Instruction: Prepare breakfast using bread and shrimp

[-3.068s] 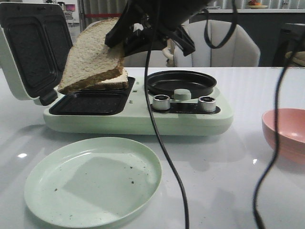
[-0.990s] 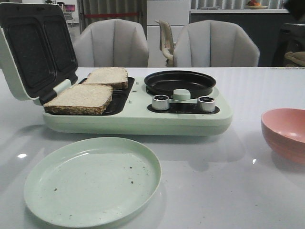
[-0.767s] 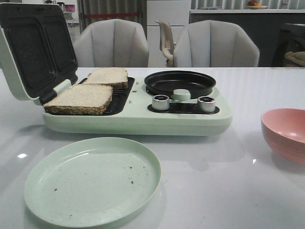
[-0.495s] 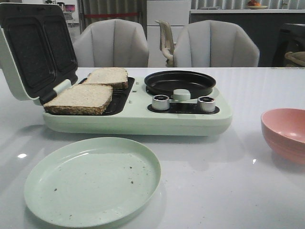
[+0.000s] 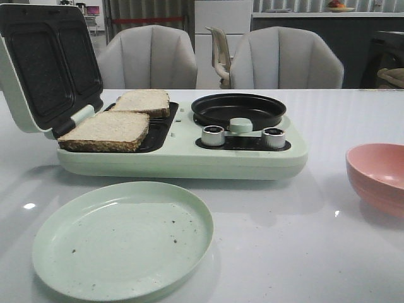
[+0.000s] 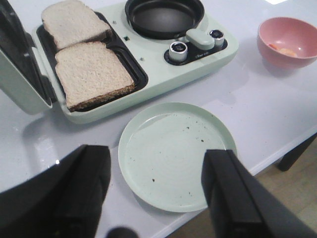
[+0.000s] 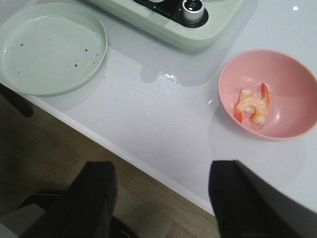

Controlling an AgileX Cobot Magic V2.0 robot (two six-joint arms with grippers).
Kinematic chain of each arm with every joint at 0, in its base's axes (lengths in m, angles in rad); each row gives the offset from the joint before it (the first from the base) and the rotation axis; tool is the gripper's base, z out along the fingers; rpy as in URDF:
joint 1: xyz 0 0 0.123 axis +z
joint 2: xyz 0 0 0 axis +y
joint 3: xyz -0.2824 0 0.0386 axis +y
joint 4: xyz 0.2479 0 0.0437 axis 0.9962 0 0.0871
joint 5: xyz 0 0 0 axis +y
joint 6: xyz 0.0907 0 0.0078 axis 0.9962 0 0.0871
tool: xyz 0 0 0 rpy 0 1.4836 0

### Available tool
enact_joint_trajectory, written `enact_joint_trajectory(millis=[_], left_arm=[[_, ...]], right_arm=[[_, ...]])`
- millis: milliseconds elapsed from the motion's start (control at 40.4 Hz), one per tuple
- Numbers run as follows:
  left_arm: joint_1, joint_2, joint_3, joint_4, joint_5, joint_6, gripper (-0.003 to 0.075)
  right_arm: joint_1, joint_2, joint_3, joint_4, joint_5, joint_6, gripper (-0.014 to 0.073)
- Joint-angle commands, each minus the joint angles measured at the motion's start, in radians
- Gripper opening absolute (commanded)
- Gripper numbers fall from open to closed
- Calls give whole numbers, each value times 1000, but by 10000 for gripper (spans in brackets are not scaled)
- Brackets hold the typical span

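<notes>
Front view shows the plate [image 5: 123,238] nearest, bare but for crumbs, then the cooker [image 5: 183,151] with both slices of bread [image 5: 107,129] lying flat in its open tray, the pan [image 5: 238,109] empty beside them. Both arms hang back off the table: the left gripper [image 6: 156,191] and right gripper [image 7: 161,193] have fingers spread, holding nothing. Shrimp [image 7: 252,105] sit in the bowl [image 7: 292,99], near the right gripper. That arm likely goes next; better a gentle pinch on one shrimp, clear of the rim.
</notes>
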Motion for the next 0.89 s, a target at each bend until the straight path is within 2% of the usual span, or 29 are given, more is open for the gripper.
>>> enact_joint_trajectory(millis=[0, 148, 346, 495, 544, 668, 866], left_arm=[[-7, 4, -25, -21, -88, -3, 450], [-7, 22, -49, -17, -5, -3, 343], [-7, 167, -149, 19, 212, -3, 99], [19, 295, -215, 115, 308, -44, 99], [62, 340, -233, 134, 325, -44, 99], [244, 441, -285, 106, 320, -9, 102], [587, 554, -357, -91, 200, 170, 102]], right_arm=[[-6, 2, -27, -1, -58, 3, 516], [-6, 2, -27, -1, -58, 3, 516], [-6, 2, -27, -1, -58, 3, 516], [-6, 2, -27, -1, -58, 3, 516], [-6, 2, -27, -1, -58, 3, 516], [-6, 2, -27, -1, -58, 3, 516], [-6, 2, -27, -1, -58, 3, 516]])
